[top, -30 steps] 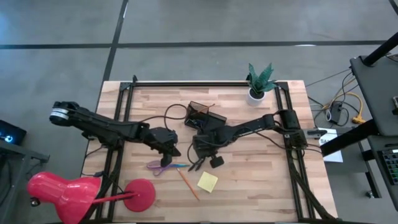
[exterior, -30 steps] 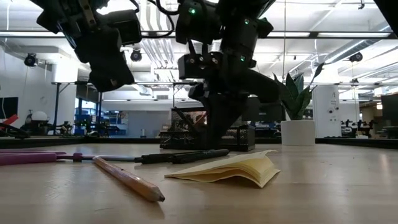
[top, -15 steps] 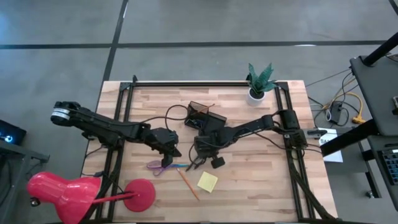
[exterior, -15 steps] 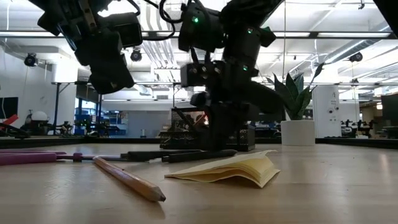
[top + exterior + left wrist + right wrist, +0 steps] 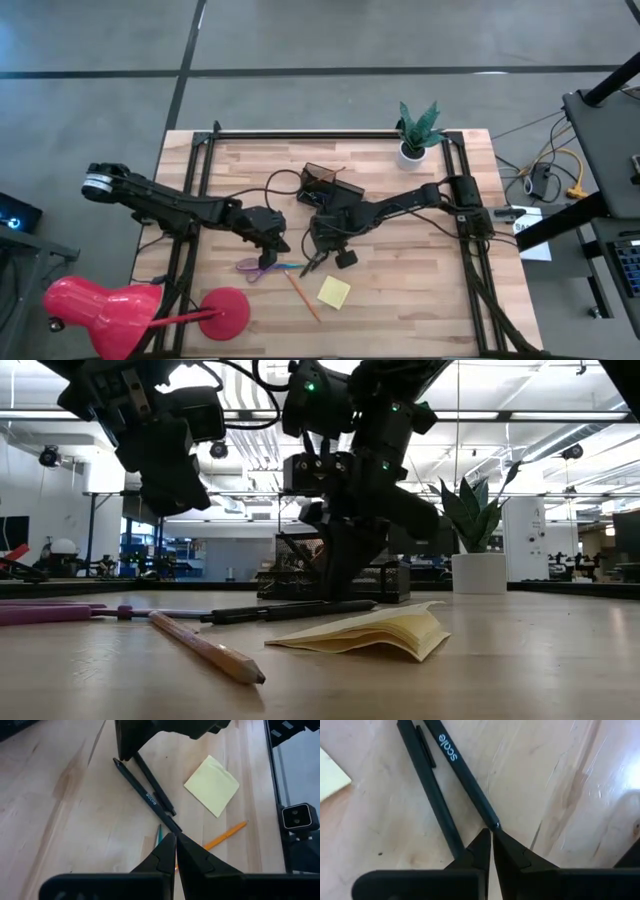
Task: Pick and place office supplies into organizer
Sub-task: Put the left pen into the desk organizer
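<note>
Left tool [image 5: 175, 837] is clenched and empty, hanging above the bench [image 5: 420, 300] over the purple-handled scissors [image 5: 256, 267]. At its 3 o'clock, the right tool [image 5: 491, 834] is clenched too, its tips down at the end of two black pens [image 5: 445, 780], grasping neither. The yellow sticky-note pad [image 5: 334, 292] lies at 5 o'clock, the organizer [image 5: 328, 184] at 12.

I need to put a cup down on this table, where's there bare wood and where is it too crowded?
Bare wood: the far left corner behind the left arm, and the near right corner, right of the sticky pad. Crowded: the middle, where both grippers, left and right, hang over the pens, scissors and pencil, near the organizer.
</note>
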Robot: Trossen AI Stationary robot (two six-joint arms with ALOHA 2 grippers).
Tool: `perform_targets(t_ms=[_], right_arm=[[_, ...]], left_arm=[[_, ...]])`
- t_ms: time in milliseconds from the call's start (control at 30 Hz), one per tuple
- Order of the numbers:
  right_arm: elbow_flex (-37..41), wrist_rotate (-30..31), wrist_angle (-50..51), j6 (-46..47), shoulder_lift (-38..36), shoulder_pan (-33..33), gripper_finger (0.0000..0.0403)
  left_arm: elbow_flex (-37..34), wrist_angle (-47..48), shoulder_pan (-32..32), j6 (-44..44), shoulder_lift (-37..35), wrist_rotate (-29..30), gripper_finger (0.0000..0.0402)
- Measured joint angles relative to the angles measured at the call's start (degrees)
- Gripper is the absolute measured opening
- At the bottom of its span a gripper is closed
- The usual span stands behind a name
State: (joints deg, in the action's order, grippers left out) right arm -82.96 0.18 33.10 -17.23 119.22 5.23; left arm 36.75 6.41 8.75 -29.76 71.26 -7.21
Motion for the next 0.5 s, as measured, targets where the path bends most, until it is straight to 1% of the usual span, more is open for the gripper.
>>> perform_targets(t_ms=[367,500], right_arm=[[-0.16,0.09,-1.1,-1.33,0.33,-0.31,0.0054],[-0.15,0.19,-1.23,-3.41,0.33,-0.78,0.0069]], left_arm=[[-0.48,0.02,0.0,0.07,-0.02,0.01,0.0],[-0.52,0.02,-0.01,0.11,-0.02,0.26,0.0]])
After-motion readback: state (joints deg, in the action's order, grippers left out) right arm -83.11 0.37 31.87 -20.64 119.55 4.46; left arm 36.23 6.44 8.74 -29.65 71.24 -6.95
